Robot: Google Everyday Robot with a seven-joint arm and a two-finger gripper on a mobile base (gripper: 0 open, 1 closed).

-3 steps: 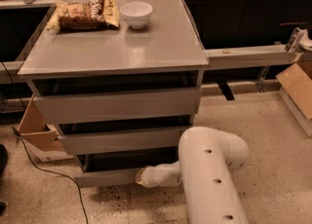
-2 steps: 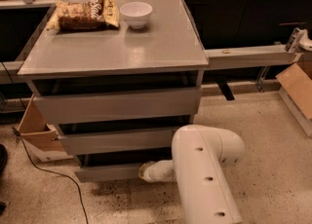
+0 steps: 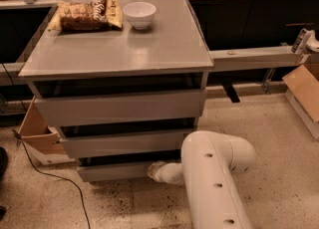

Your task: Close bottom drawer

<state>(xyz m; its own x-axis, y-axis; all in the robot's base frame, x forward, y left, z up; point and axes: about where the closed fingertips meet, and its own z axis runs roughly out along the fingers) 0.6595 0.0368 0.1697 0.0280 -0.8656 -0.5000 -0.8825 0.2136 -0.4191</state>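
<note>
The grey cabinet [image 3: 119, 54] has three drawers. The bottom drawer [image 3: 112, 171] is the lowest one; its thin flat front panel sticks out slightly at floor level, a dark gap above it. My white arm [image 3: 214, 178] reaches down from the lower right. Its wrist end, the gripper [image 3: 155, 170], is pressed against the right end of the bottom drawer's front panel. The fingers are visible at the wrist's left tip.
A snack bag [image 3: 87, 14] and a white bowl [image 3: 139, 13] sit on the cabinet top. A cardboard box [image 3: 37, 133] stands left of the cabinet, another [image 3: 304, 91] at the right. A black cable [image 3: 50, 175] lies on the speckled floor. A rail [image 3: 254, 56] runs behind.
The wrist has pressed further toward the cabinet. The bottom drawer's front has moved in a little.
</note>
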